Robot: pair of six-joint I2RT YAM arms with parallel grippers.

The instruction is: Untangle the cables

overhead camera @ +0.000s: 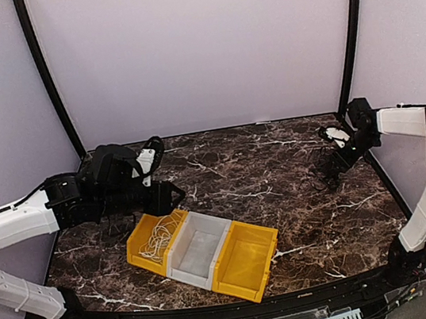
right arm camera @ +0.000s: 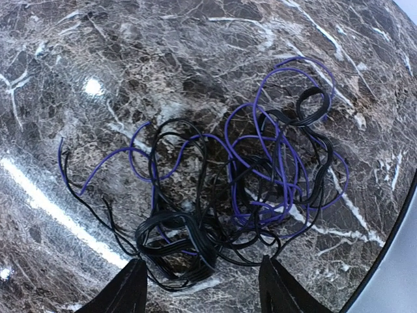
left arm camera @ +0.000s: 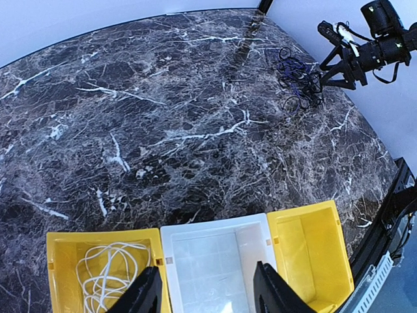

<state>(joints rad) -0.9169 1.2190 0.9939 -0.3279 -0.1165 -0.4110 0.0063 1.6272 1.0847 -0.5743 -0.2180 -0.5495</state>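
Note:
A tangle of black and purple cables (right arm camera: 247,182) lies on the marble at the far right, also seen in the left wrist view as the tangle (left arm camera: 298,81). My right gripper (right arm camera: 203,293) hovers just above it, open, its fingers either side of a bundled black loop (right arm camera: 176,244) and holding nothing. In the top view the right gripper (overhead camera: 336,162) points down at that spot. A white cable (left arm camera: 107,274) lies coiled in the left yellow bin (left arm camera: 55,251). My left gripper (left arm camera: 208,293) is open and empty above the white bin (left arm camera: 215,229); from above, the left gripper (overhead camera: 168,192) sits behind the bins.
Three bins stand in a slanted row near the front: left yellow bin (overhead camera: 134,251) holding the white cable (overhead camera: 157,238), white bin (overhead camera: 182,262), right yellow bin (overhead camera: 251,278). Black frame posts rise at both back corners. The table's right edge (right arm camera: 391,241) runs close to the tangle.

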